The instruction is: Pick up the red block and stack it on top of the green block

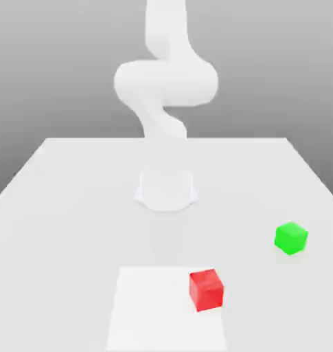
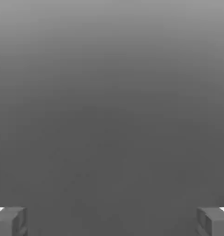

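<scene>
Jutting past white sheet's edge (image 1: pixel 166 309), red block (image 1: pixel 207 290).

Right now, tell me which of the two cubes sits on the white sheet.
The red cube, near the sheet's right edge in the exterior view; the green cube lies off it.

1. The exterior view looks from above the surface (image 1: pixel 66 240), angled downward, and faces the arm (image 1: pixel 166 82), whose base sits near the center of the frame.
2. It stands well back: the surface's far edge crosses the upper half of the frame, with grey background (image 1: pixel 52 69) above.
3. The hand view looks out past the end effector (image 2: pixel 112 221), its fingertips close to the lens.
4. Both views take in grey background; whether it is the same part cannot be told.
</scene>
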You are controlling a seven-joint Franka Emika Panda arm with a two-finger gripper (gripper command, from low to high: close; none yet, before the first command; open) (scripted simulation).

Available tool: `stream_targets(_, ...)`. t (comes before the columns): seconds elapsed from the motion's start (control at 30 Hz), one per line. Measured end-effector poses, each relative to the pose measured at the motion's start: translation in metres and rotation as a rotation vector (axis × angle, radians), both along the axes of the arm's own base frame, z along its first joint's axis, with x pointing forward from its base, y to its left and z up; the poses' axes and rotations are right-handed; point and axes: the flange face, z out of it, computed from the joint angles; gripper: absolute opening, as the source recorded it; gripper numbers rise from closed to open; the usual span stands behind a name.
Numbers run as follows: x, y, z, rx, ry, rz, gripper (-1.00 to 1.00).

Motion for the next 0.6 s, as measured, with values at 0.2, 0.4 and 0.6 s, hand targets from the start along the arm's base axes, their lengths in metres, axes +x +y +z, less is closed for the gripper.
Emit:
stream_targets(0.2,0.058,0.024,-0.138,-0.017,0.215,0.075,0.00)
stream_targets(0.4,0.067,0.047,-0.276,-0.046,0.421,0.145,0.00)
stream_targets(0.6,0.034,0.066,-0.404,-0.090,0.626,0.217,0.00)
